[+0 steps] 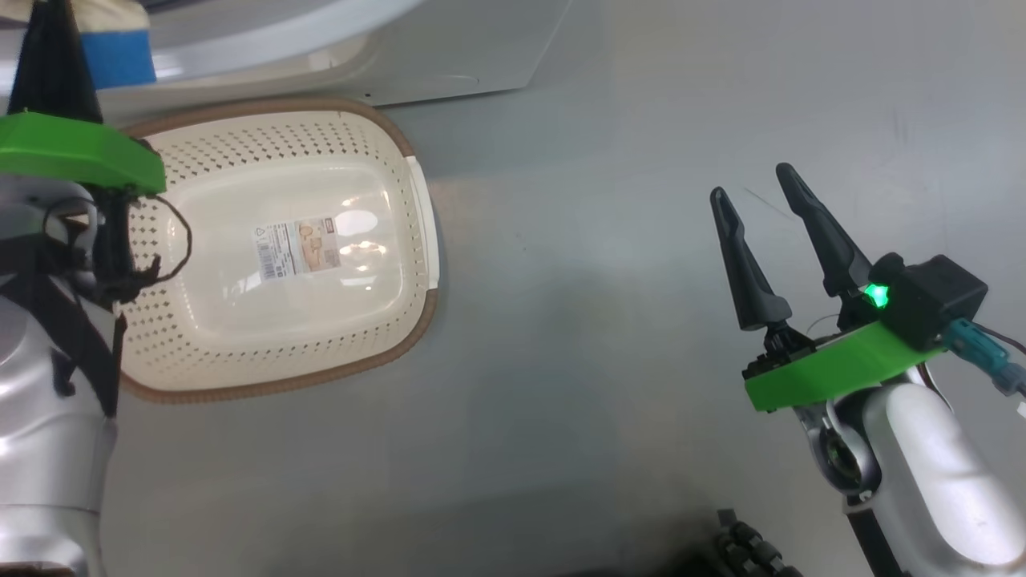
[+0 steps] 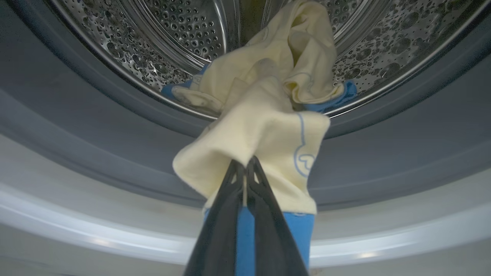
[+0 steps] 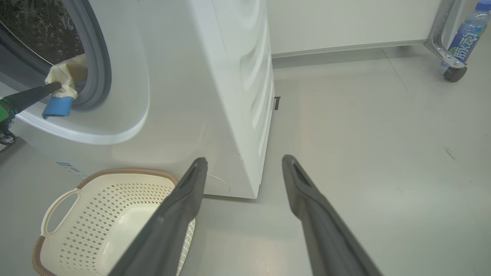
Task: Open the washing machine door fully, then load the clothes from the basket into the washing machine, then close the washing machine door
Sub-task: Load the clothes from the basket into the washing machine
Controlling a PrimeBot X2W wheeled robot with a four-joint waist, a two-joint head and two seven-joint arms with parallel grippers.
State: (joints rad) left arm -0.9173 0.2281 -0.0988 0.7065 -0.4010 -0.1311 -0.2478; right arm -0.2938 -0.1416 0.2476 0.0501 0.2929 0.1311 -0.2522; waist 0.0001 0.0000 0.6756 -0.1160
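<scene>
The left gripper (image 2: pixel 245 165), fingers pressed together, pinches the clothes (image 2: pixel 264 130) at the washer's (image 3: pixel 215 76) mouth. The cream cloth, soft and crumpled, trails from the drum (image 2: pixel 161 34) out over the seal (image 2: pixel 96 126), and a blue cuff hangs outside. The basket (image 1: pixel 264 106) holds nothing and sits on the floor (image 1: pixel 601 320) beside the washer. The right gripper (image 1: pixel 751 181) hangs spread and idle. Loading looks nearly done. Tucking the cloth in and closing the door remain.
</scene>
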